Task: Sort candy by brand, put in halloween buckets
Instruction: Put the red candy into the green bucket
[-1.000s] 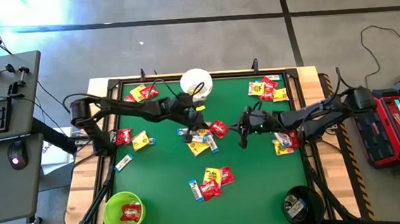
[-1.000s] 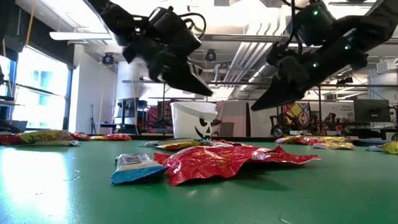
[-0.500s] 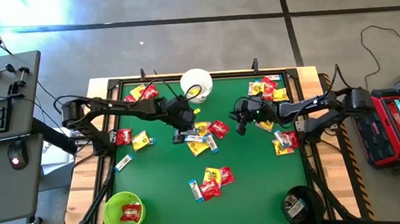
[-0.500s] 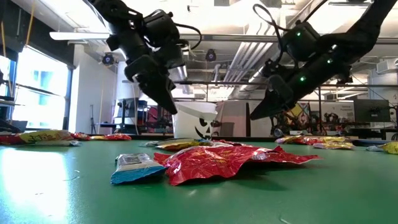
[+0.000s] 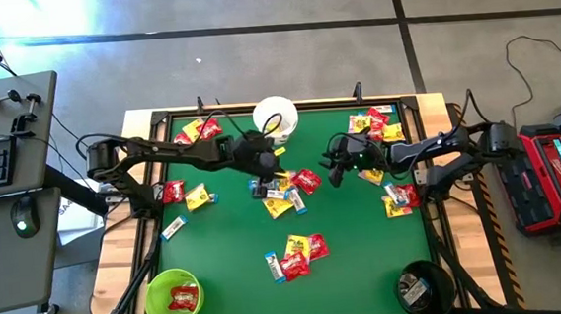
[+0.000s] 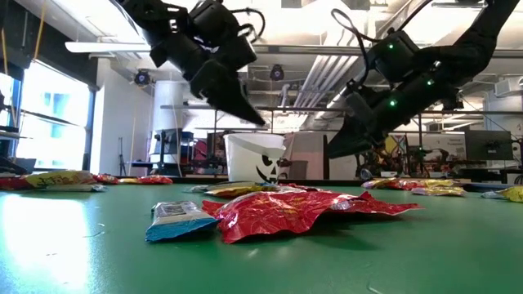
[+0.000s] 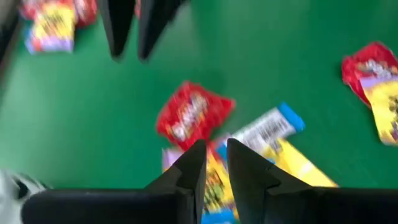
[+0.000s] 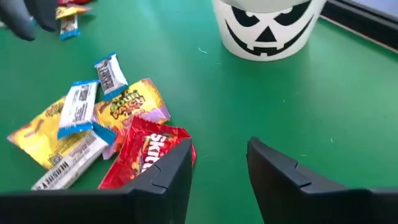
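**Both grippers up over the middle candy pile, nothing picked**

The left gripper (image 5: 264,164) hangs above the cluster of candy in the middle of the green table (image 5: 228,250), just in front of the white jack-o'-lantern bucket (image 5: 276,117). Its fingers (image 7: 194,163) sit a narrow gap apart with nothing between them; below them lie a red packet (image 7: 193,114) and a white-and-blue bar (image 7: 264,129). The right gripper (image 5: 335,170) is close by on the other side of the same pile, jaws clearly apart and empty, with a red Skittles packet (image 8: 146,151) and a yellow Sour Patch packet (image 8: 127,104) just ahead of it.

The rest of the candy is scattered all over: a bunch near the far left corner (image 5: 199,130), another by the far right corner (image 5: 375,124), a small group toward the near edge (image 5: 297,253). The lime green bucket (image 5: 173,297) at the near left has a red packet in it, and the black bucket (image 5: 420,288) at the near right holds something too, can't tell what
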`<act>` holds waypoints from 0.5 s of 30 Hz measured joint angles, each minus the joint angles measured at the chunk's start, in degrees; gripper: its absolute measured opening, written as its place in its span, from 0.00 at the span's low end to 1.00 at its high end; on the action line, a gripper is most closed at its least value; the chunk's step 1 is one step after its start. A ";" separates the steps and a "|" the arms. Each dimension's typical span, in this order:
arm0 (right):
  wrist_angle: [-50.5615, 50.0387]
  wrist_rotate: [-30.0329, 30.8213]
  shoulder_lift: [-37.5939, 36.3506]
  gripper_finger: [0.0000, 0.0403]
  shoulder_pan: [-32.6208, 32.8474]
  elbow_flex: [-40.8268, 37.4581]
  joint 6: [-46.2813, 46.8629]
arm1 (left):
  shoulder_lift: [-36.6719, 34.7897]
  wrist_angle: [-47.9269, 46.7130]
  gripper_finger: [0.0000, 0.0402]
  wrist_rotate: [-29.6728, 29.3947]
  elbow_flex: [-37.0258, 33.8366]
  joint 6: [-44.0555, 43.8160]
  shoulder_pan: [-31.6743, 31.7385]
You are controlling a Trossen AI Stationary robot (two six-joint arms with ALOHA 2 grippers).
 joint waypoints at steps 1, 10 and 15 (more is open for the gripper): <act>0.00 0.14 0.01 0.36 -0.02 0.01 0.89 | 0.04 0.98 0.14 0.03 0.00 0.92 0.02; 0.07 0.86 -0.01 0.36 2.79 0.01 0.43 | 0.19 -1.18 0.13 0.22 0.00 7.98 -2.17; 3.38 1.18 -0.01 0.36 6.73 0.03 -0.26 | 0.29 0.36 0.21 -0.05 0.00 7.99 -5.06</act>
